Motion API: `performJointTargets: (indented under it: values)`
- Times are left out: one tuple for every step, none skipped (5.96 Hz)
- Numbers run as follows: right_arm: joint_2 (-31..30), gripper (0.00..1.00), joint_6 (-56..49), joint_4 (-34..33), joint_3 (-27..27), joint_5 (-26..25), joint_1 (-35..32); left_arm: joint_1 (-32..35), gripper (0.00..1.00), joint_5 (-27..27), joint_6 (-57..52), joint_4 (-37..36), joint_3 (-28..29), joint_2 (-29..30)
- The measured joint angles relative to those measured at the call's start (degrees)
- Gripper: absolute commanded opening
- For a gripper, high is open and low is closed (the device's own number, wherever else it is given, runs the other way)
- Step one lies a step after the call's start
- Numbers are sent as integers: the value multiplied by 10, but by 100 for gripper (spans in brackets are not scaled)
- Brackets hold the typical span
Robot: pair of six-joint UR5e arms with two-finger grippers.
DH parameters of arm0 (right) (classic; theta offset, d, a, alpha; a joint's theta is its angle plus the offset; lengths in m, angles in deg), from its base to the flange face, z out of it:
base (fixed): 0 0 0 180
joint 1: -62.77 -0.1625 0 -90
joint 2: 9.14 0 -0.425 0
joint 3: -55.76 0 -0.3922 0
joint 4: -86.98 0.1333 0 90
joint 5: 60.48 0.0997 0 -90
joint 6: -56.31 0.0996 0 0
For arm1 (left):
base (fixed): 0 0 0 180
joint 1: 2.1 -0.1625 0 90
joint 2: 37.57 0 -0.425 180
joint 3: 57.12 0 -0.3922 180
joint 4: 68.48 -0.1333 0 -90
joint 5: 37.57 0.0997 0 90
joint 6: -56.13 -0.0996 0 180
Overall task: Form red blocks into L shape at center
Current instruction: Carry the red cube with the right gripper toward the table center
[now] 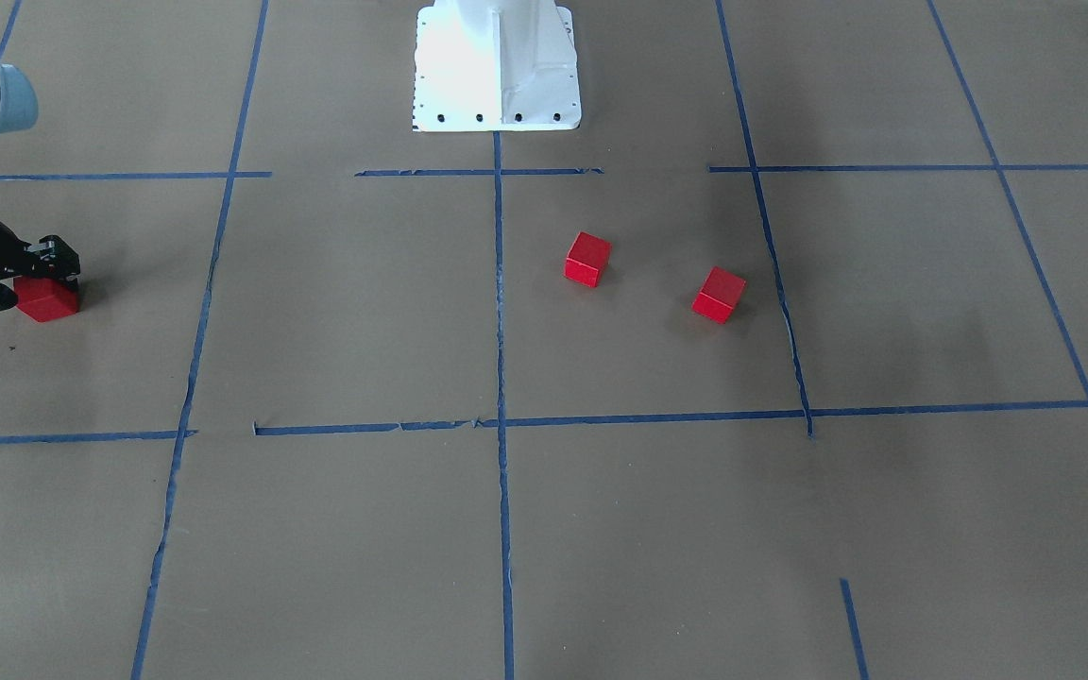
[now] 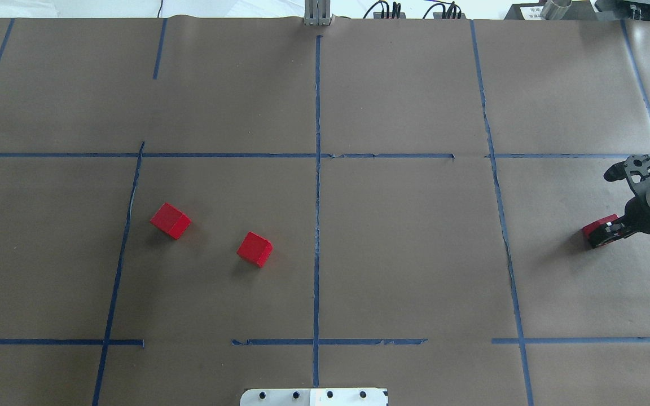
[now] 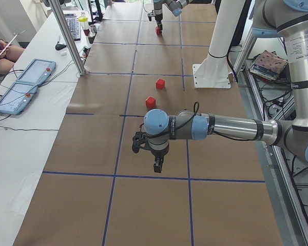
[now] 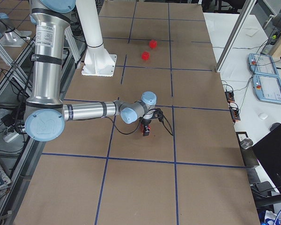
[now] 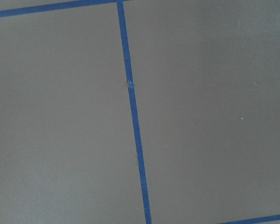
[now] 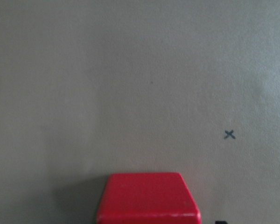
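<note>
The inner red block (image 2: 254, 248) and the outer red block (image 2: 170, 220) both lie inside the center (image 2: 409, 248), the brown paper cell straight out in front of the white base (image 2: 313, 396). We find them on the base's left side of the long blue tape line (image 2: 317, 225) that runs out from the base and splits the cell. The inner one is near that line. The outer one is further to the base's left and a little further out from the base, near the cell's left border tape. The two are apart, and each is turned at an angle to the tape.

The third red block (image 2: 593, 232) rests well off to the base's right, past the center's right border tape, in the next cell. The right gripper (image 2: 607, 230) is down on it, its black fingers (image 1: 60, 263) still wide apart and starting to close on the block's sides. In the right wrist view we see the block at the bottom middle, with a small pencilled cross (image 6: 229, 134) on the paper beyond it.

The left gripper (image 3: 157, 165) hangs pointing down over the paper far to the base's left, beyond the other two blocks. We see it only in the side view, and its fingers stand wide open. Its wrist camera takes in brown paper crossed by blue tape.
</note>
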Motion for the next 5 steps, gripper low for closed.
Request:
performJointTargets:
  values:
    - [4, 0, 2, -2, 11, 1, 0, 0, 100, 0, 0, 0, 0, 0]
    - [16, 0, 13, -10, 29, 3, 1, 0, 100, -1, 0, 0, 0, 0]
    - [50, 0, 42, -40, 49, 4, 3, 0, 100, -1, 0, 0, 0, 0]
    - [113, 0, 92, -99, 69, 4, 14, 0, 100, -1, 0, 0, 0, 0]
    - [189, 0, 155, -160, 80, 2, 42, 0, 100, -1, 0, 0, 0, 0]
